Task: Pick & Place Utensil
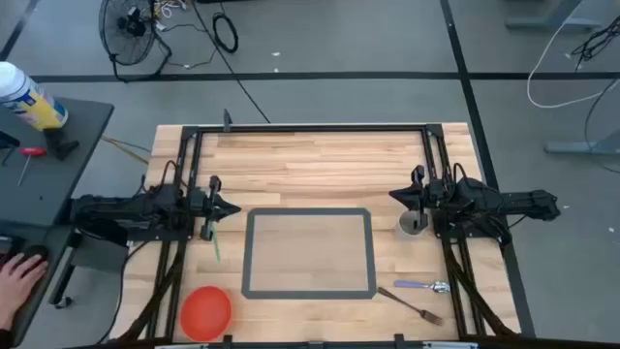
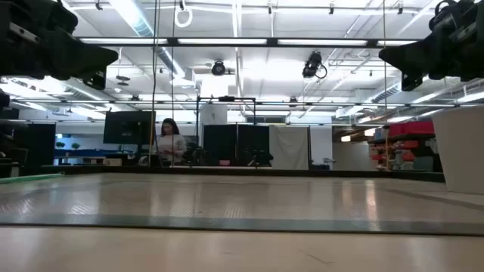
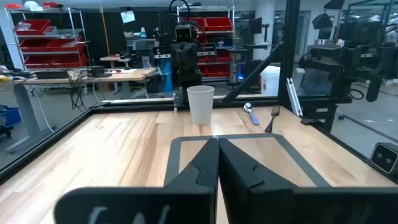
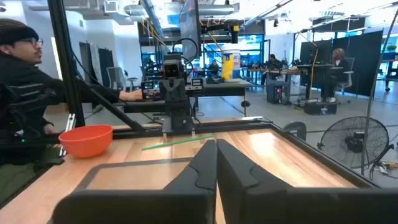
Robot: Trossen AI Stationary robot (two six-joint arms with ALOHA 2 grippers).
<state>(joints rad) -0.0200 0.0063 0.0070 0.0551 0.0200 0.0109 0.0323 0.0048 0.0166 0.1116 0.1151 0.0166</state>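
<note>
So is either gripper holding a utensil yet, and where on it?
Nothing held. Left gripper and right gripper are shut, empty; spoon and fork lie on the table.

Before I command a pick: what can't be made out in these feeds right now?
- Fork and spoon: too small in the high view to tell their facing; far off in the left wrist view.
- Cup: right arm partly covers it from above; contents unseen.
- Low view: utensils and orange bowl don't show; cup cut by edge.

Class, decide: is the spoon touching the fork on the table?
Apart. The high view shows bare wood between the spoon and the fork; the left wrist view also shows a gap between them.
</note>
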